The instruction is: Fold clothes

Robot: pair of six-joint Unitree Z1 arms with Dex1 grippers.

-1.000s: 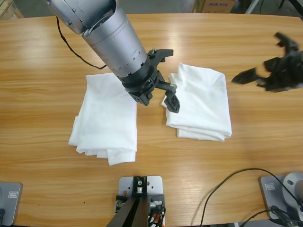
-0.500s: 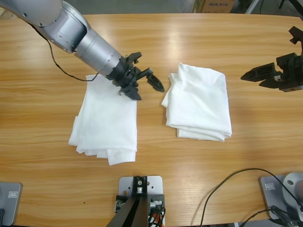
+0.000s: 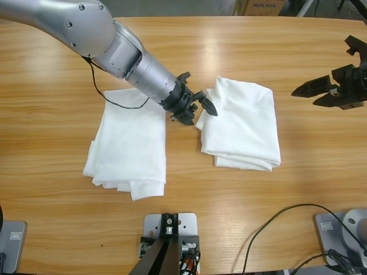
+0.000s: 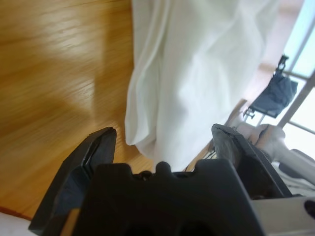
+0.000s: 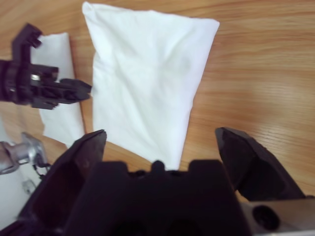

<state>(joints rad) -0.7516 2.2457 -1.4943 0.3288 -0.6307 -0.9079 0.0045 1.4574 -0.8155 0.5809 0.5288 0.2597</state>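
Note:
Two white folded clothes lie on the wooden table [image 3: 183, 189]. The left one [image 3: 129, 143] lies flat; the right one [image 3: 243, 123] is a thicker folded bundle. My left gripper [image 3: 200, 112] is open at the bundle's left edge, and in the left wrist view the bundle's white edge [image 4: 187, 73] hangs just beyond the open left gripper [image 4: 163, 131]. My right gripper [image 3: 307, 96] hovers open to the right of the bundle, apart from it. Looking along the open right gripper [image 5: 160, 132], the right wrist view shows the bundle [image 5: 147, 83] and the left gripper [image 5: 74, 91].
A thin black cable [image 3: 106, 94] trails from the left arm across the left garment's top edge. Another black cable [image 3: 275, 220] loops at the front right. Cardboard boxes [image 3: 258, 7] stand past the table's far edge. Bare wood runs between the two garments.
The left arm has swung so its gripper moved right, from over the left garment to the bundle's left edge. The right gripper shifted only slightly to the right, then held.

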